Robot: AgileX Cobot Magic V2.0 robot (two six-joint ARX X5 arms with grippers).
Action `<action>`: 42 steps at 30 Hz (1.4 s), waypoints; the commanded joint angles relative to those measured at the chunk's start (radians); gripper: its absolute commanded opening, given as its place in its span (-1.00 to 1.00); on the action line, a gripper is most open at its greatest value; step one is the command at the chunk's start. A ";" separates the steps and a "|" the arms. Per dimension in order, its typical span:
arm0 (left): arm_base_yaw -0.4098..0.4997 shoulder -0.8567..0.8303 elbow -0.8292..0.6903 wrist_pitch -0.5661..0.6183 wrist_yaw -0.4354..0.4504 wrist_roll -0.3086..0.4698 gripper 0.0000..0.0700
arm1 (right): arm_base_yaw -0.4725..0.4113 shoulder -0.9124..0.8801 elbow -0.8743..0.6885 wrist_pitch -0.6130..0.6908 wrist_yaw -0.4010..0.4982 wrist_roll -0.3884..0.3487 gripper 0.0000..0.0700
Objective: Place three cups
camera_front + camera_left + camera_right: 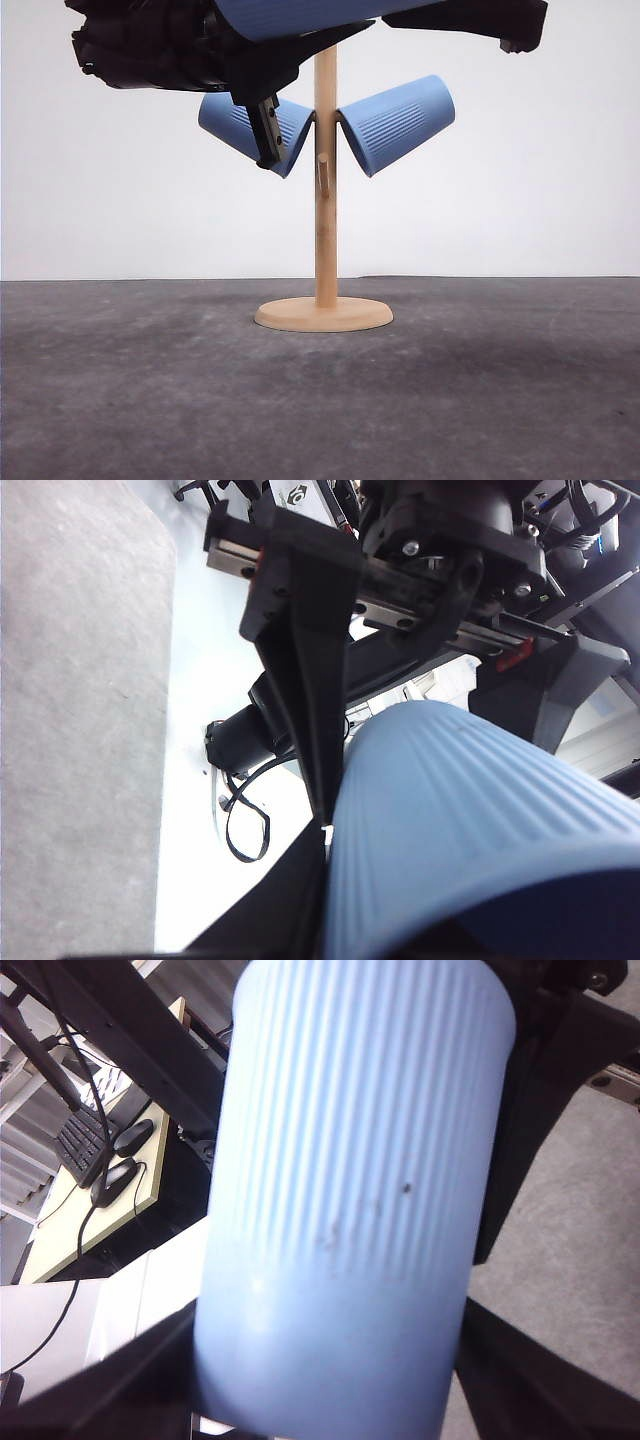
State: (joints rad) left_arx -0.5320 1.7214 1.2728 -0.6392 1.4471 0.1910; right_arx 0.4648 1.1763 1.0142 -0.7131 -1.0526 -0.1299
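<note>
Held closest to the front camera, the third cup [290,15] lies on its side along the upper edge of the view, above a wooden cup stand [325,200] that rests on the grey bench [150,400]. Two cups are already hung mouth-inward on the stand's slanted pegs: the left-hand cup [228,122], partly hidden by a dark claw finger, and the right-hand cup [398,122], both tilted with their bases outward and upward. One short peg [322,172] on the front of the post is bare.

Both arms bear on the raised cup. The left claw [330,880] has one finger pressed along the ribbed wall of the cup in the left wrist view, and the right claw [320,1400] frames the cup between dark fingers on either side in the right wrist view (whether both grip firmly, or one is merely alongside, cannot be settled). Each claw appears closed to the cup's width.

Judged step: the last of three placements, with the cup carried over the stand and possibly mid-handover. The next move would call for a single holder, then turning the mouth toward the bare peg and lowering without knocking the two hung cups or tipping the stand.
</note>
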 commanded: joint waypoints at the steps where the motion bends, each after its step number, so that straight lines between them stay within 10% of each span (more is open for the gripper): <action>1: -0.006 0.004 0.012 -0.001 0.020 0.009 -1.00 | 0.005 0.013 0.007 0.036 0.006 -0.012 -0.09; 6: -0.006 0.004 0.012 -0.007 0.020 0.002 -0.94 | 0.005 0.013 0.007 0.030 0.006 -0.013 -0.24; 13: 0.016 0.004 0.012 -0.052 0.003 0.002 0.09 | -0.001 0.013 0.008 -0.004 0.007 -0.043 -0.24; 23: 0.142 0.003 0.014 -0.145 -0.084 0.005 0.14 | -0.062 0.012 0.008 -0.119 0.010 -0.117 -0.24; 32: 0.249 0.003 0.138 -0.415 -0.498 0.064 0.14 | -0.118 0.012 0.009 -0.214 0.264 -0.122 -0.24; 42: 0.277 -0.018 0.350 -0.588 -1.019 -0.030 0.13 | -0.066 0.012 0.009 -0.079 0.498 0.097 -0.23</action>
State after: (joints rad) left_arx -0.2504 1.7083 1.5907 -1.2243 0.4926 0.1977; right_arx 0.3904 1.1770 1.0126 -0.8130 -0.5618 -0.1076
